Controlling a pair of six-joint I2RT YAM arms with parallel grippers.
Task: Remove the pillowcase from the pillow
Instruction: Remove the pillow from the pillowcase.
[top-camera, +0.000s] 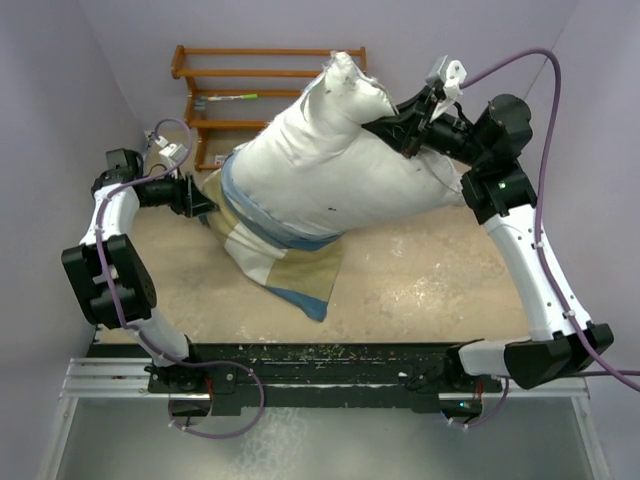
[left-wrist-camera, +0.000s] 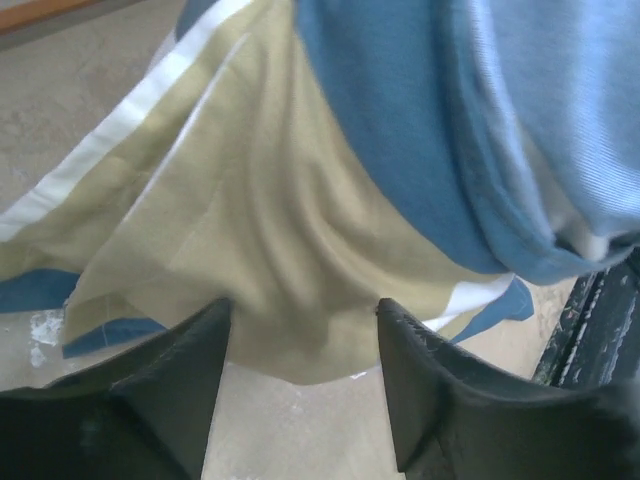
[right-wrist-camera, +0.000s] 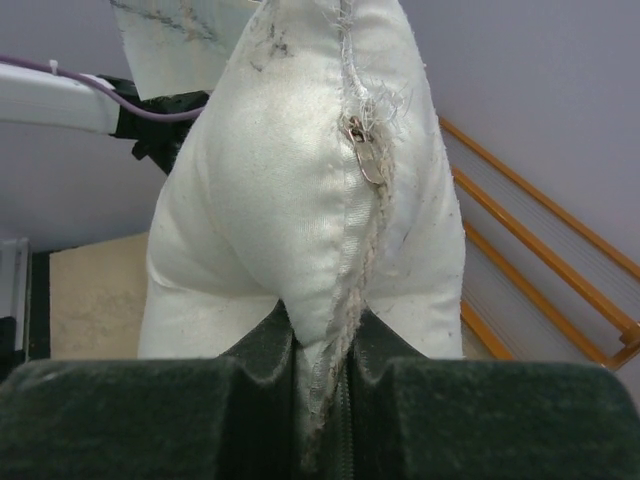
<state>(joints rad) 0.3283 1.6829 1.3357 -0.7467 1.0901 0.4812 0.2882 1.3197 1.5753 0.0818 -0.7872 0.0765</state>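
Note:
The plump white pillow (top-camera: 340, 160) is lifted at its far right end, where my right gripper (top-camera: 408, 128) is shut on the middle of its end seam. In the right wrist view, the pillow (right-wrist-camera: 290, 200) rises from that gripper (right-wrist-camera: 325, 335), whose fingers pinch the frayed, zippered seam. The tan, cream and blue pillowcase (top-camera: 285, 260) is bunched round the pillow's lower left end and trails onto the table. My left gripper (top-camera: 205, 205) is at the cover's left edge. In the left wrist view it (left-wrist-camera: 305, 335) stands open, with the hanging tan fold of the pillowcase (left-wrist-camera: 300, 230) reaching just between the fingertips.
A wooden rack (top-camera: 265, 75) stands against the back wall behind the pillow, and it shows as orange rails (right-wrist-camera: 545, 255) to the right in the right wrist view. A black rail (top-camera: 320, 355) runs along the table's near edge. Lilac walls close in both sides.

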